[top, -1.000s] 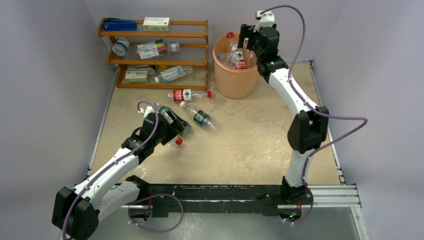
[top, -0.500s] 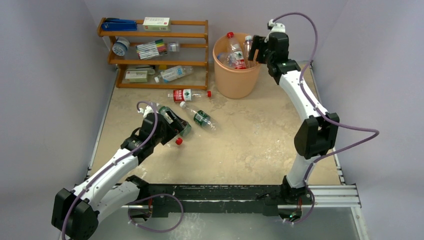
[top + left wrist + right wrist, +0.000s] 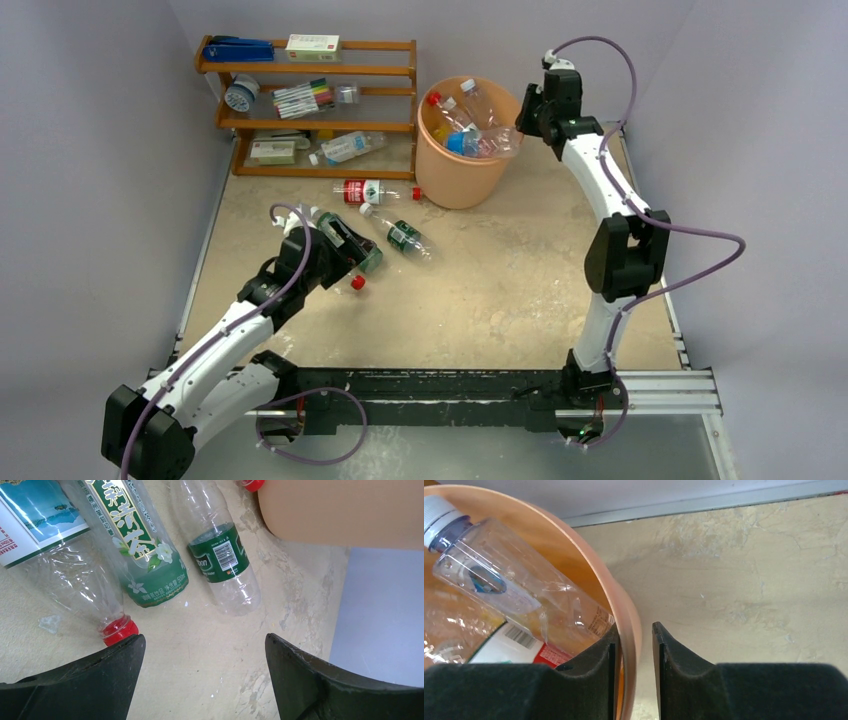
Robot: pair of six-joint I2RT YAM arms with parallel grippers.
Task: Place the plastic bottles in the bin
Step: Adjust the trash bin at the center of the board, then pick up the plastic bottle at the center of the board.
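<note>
Four plastic bottles [image 3: 375,190] lie loose on the table [image 3: 500,290] near the bin [image 3: 462,185], several more are inside it, and one rests on the wooden shelf [image 3: 380,127]. My left gripper [image 3: 202,645] hangs spread wide and holding nothing over the red-capped bottle [image 3: 65,575] and the green tea bottle [image 3: 150,555], while my right gripper [image 3: 635,630] is part open at the bin's rim. They look empty, so I judge them light, slick and crushable, and I'd grip the red-capped one gently across its labelled middle.
</note>
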